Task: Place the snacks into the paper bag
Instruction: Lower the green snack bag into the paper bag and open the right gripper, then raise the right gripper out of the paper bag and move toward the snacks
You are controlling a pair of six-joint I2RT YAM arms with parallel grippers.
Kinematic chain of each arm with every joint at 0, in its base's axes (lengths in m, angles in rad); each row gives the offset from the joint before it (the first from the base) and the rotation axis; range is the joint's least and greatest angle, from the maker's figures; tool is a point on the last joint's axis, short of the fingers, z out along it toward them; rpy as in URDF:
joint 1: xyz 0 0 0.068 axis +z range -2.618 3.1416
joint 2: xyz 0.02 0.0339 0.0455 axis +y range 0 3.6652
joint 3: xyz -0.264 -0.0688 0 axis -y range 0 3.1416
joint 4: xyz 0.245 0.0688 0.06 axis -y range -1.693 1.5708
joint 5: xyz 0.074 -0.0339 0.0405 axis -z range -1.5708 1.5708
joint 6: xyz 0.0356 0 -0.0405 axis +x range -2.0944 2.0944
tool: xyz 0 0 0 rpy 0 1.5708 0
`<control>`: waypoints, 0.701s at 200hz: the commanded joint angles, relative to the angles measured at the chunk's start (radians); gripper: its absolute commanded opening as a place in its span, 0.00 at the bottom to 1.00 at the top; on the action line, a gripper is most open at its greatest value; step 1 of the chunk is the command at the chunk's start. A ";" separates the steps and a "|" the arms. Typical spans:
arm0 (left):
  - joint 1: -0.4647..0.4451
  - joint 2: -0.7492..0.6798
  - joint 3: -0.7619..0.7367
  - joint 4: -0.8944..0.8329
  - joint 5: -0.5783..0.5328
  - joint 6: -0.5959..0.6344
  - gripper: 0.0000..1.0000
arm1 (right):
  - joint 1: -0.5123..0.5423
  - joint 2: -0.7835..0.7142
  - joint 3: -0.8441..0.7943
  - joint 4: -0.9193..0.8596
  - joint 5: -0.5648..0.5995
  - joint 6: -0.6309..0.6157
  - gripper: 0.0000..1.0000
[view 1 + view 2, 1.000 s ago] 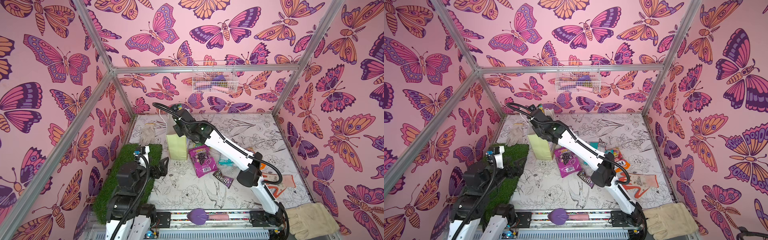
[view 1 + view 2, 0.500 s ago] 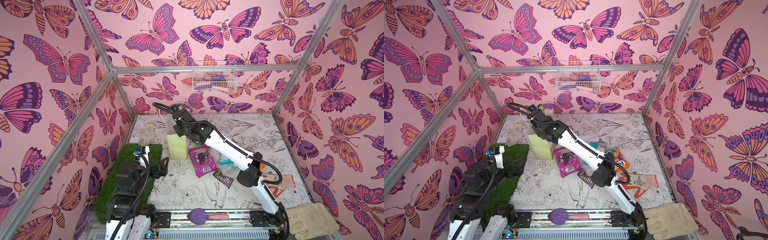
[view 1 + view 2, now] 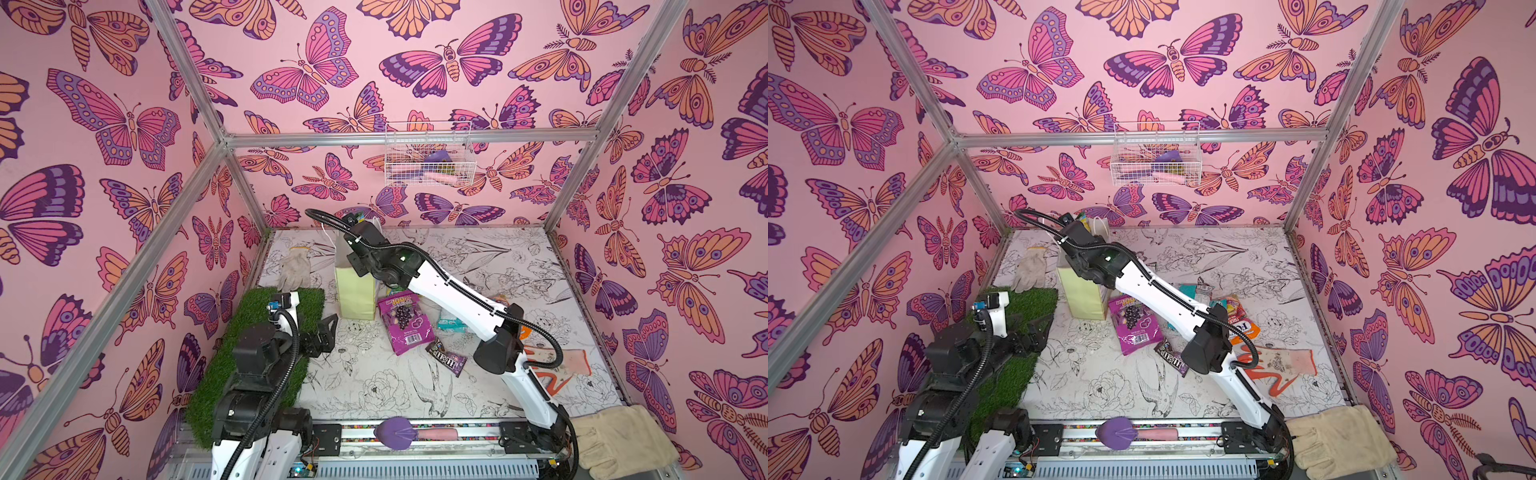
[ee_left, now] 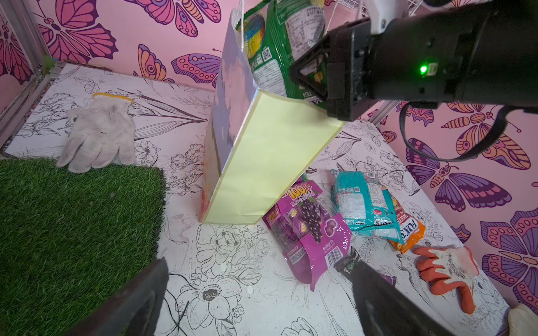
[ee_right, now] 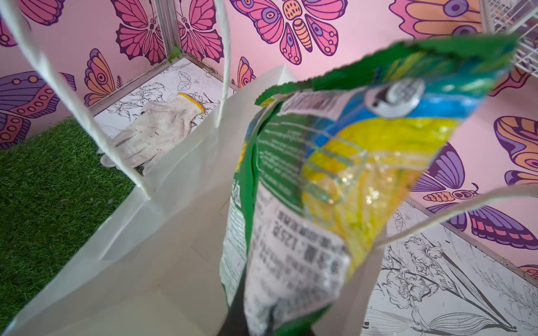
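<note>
My right gripper (image 4: 305, 72) is pinched almost closed on the green packet (image 5: 334, 189), gripping it from the side just above the rim of the bag (image 4: 262, 163). The packet stands roughly upright, its long axis pointing down into the bag. Its lower end is inside the white mouth, between the handles (image 5: 72, 101), and its top rises well clear of the rim. So the bag lies straight below what I hold, and this arm is the one over it. I judge the coming move needs only a release, with no sideways travel, though a packet this tall may stay poking out.

My left gripper (image 3: 324, 332) hangs wide open and empty at the edge of the grass mat (image 3: 253, 307), apart from the bag.

At the bag's foot lies the purple pouch (image 4: 308, 232), touching it. Farther out are the teal packets (image 4: 361, 200), the Fox's bag (image 4: 407, 232) and the M&M's (image 3: 446, 359).
</note>
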 commanded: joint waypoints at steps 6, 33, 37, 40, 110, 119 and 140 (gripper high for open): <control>-0.007 -0.005 -0.016 -0.008 0.009 0.011 1.00 | -0.007 -0.007 0.003 0.009 0.004 0.013 0.20; -0.007 -0.004 -0.017 -0.010 0.009 0.010 1.00 | -0.007 -0.013 0.002 0.007 0.006 0.016 0.34; -0.007 -0.004 -0.016 -0.009 0.009 0.010 1.00 | -0.007 -0.015 0.002 0.007 0.006 0.016 0.36; -0.007 -0.004 -0.017 -0.009 0.009 0.011 1.00 | -0.007 -0.017 0.001 0.007 0.006 0.016 0.36; -0.007 -0.004 -0.016 -0.009 0.009 0.012 1.00 | -0.006 -0.045 -0.006 0.005 -0.004 0.021 0.38; -0.006 -0.004 -0.017 -0.009 0.009 0.013 1.00 | -0.006 -0.052 -0.007 0.004 -0.009 0.022 0.39; -0.006 -0.004 -0.016 -0.008 0.009 0.012 1.00 | -0.005 -0.079 -0.022 0.010 -0.021 0.026 0.42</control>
